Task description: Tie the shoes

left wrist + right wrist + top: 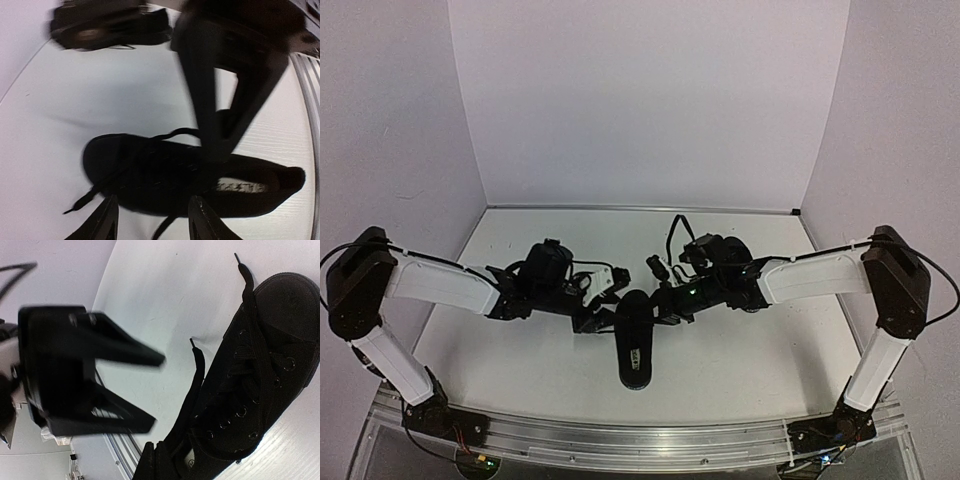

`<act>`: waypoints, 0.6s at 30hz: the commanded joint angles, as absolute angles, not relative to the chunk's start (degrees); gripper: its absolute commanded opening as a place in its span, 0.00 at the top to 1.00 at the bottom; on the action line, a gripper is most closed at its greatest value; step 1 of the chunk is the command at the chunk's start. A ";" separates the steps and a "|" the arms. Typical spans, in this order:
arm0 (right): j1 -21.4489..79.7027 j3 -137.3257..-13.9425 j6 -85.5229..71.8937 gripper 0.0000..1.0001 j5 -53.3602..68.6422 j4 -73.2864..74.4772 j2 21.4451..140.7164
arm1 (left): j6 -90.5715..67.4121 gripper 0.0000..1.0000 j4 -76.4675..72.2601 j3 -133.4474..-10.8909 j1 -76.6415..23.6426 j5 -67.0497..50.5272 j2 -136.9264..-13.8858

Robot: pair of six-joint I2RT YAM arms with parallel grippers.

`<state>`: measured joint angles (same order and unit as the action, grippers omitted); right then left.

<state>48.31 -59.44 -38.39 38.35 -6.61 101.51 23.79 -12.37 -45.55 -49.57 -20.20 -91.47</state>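
Note:
One black shoe lies mid-table, toe away from the arms' bases, with its laces untied. My left gripper hovers open at its left side, and a loose lace trails on the table between the fingers, which do not touch it. Another lace end lies free beside the toe. My right gripper is shut at the shoe's right side, and a lace runs down into its fingertips. In the top view both grippers flank the shoe's laced part. A second shoe does not clearly show.
In the left wrist view a blurred dark shape beyond the shoe is part of my right arm, held above the table. White walls enclose the table on three sides. A metal rail runs along the near edge.

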 commanded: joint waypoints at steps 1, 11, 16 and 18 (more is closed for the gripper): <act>48.76 -59.58 -37.53 1.00 37.38 -7.65 101.90 | 25.44 0.49 -5.11 -49.78 -40.58 -23.33 -85.86; 48.74 -59.85 -37.42 1.00 37.36 -7.73 102.44 | 37.49 0.49 8.72 -60.07 -33.67 -23.09 -98.42; 48.73 -60.08 -37.44 1.00 37.12 -7.76 102.70 | 42.49 0.51 13.32 -66.76 -33.66 -23.73 -105.91; 48.70 -60.30 -37.59 1.00 37.03 -7.82 102.87 | 43.68 0.51 14.55 -69.06 -33.66 -23.94 -108.45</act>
<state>48.31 -59.44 -38.37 37.90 -6.59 102.05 38.19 9.39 -63.27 -33.64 -22.48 -105.03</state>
